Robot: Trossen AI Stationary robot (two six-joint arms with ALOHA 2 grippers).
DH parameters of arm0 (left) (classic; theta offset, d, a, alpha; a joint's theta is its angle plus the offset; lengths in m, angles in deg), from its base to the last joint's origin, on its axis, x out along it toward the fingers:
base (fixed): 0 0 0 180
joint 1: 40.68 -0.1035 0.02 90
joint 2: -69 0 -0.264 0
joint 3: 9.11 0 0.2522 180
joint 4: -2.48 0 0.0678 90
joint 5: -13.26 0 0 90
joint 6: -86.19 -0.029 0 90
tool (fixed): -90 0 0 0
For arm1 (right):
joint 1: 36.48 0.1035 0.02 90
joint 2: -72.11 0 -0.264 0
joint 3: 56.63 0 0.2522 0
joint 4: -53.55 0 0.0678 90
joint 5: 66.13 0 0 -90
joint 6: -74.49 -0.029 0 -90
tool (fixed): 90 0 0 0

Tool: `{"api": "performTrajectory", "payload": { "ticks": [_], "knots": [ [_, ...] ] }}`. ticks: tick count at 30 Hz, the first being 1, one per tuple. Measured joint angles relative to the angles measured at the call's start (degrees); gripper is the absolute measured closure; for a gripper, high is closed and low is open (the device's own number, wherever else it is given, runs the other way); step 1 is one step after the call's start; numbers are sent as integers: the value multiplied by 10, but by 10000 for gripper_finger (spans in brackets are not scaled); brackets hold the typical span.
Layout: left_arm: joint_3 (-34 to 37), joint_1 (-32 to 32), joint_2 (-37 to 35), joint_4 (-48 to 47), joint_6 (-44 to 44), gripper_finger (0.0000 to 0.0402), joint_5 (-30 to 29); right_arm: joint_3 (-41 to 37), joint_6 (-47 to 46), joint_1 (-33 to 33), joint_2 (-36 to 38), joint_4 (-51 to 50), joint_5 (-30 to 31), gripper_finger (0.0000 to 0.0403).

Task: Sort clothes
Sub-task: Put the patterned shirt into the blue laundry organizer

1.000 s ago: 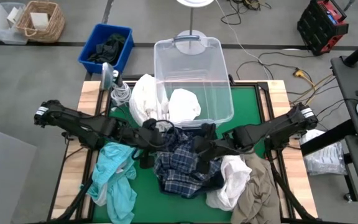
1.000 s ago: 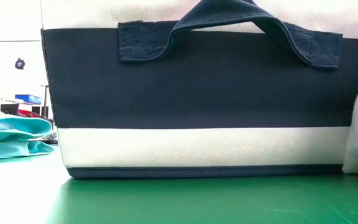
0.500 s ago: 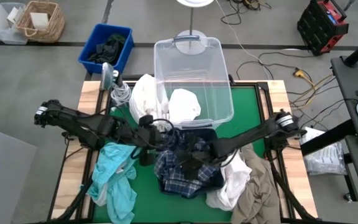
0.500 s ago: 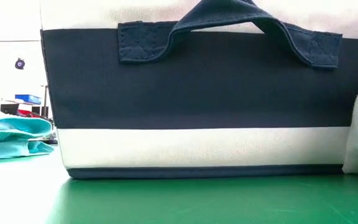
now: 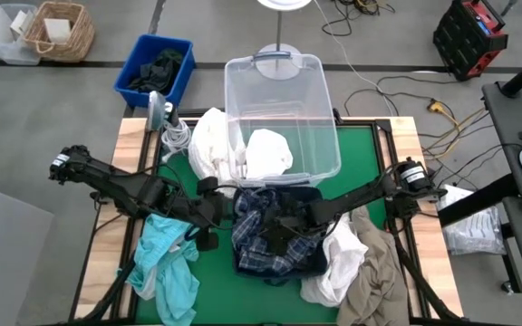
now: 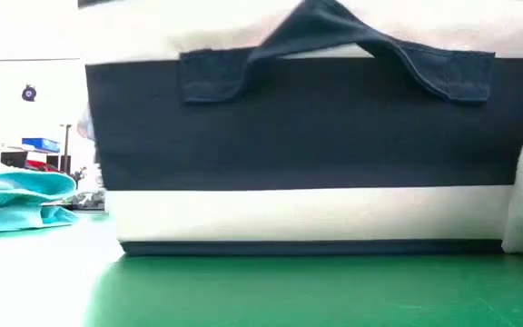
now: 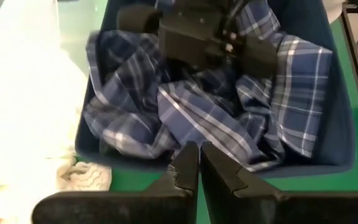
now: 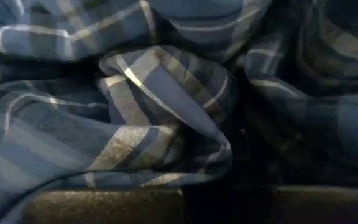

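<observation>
The navy-and-white plaid garment (image 5: 275, 240) lies crumpled inside the navy fabric box (image 7: 337, 140), which sits on the green mat just in front of the clear plastic bin (image 5: 284, 113). The right gripper (image 5: 284, 228) is pressed down into the plaid cloth within the box; from its own wrist camera only folds of plaid (image 8: 160, 99) fill the view, and whether its fingers are spread or closed on the cloth cannot be told. The left gripper (image 7: 199, 163) sits just outside the box's near wall, its two fingers drawn nearly together with only a thin gap and nothing between them; the plaid heap lies just beyond its tips, across the wall. Beside the box on the left arm's side lies a teal garment (image 5: 166, 263); on the other side lie a white garment (image 5: 338, 263) and a khaki one (image 5: 374, 285). Another white garment (image 5: 265, 152) rests inside the clear bin, and more white cloth (image 5: 208, 140) is piled against the bin's outside.
</observation>
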Motion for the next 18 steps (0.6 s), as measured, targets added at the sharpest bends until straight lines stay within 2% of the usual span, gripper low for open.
{"api": "performTrajectory", "payload": {
  "ticks": [2, 5, 13, 18],
  "knots": [
    [0, 1, 0, -2, 7, 402, 0, 2, 10, 0, 5, 3, 0, 391],
    [1, 1, 0, -1, 18, 402, 0, 19, 65, 1, 11, 7, -37, 391],
    [3, 6, 0, 0, 23, 402, -3, 89, 80, 4, 36, -105, -36, 390],
    [30, 6, 6, 10, 23, 402, -86, 127, 88, 4, 67, -157, -43, 390]
  ]
}}
